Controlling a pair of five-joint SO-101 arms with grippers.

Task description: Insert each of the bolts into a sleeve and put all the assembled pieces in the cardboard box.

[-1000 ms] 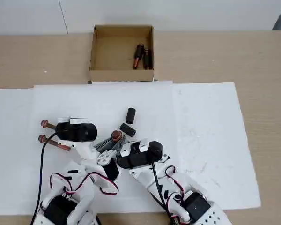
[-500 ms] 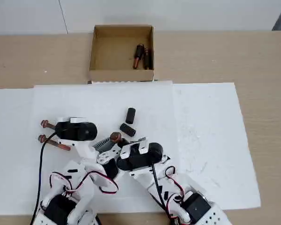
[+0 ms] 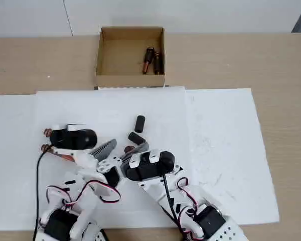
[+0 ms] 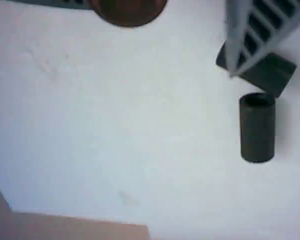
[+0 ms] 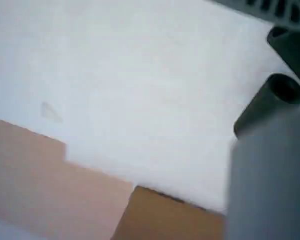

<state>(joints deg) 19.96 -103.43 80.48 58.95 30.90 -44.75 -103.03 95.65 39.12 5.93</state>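
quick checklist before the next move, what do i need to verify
1. Bolt between the arms gripped firmly: cannot tell.
2. Bolt seated in a sleeve: ok, pushed in.
3. Free sleeves on the paper: ok, far sleeve and near sleeve lie loose.
4. Spare bolts waiting on the paper: ok, two.
5. Cardboard box has room: ok, assembled pieces sit along one side.

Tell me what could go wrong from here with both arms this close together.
The left hand and right hand crowd around one bolt; they might collide or knock it away. The right hand sits right beside the nearer sleeve, which could get nudged and roll off. Two more bolts lie partly under the left arm, whose cable might drag them.
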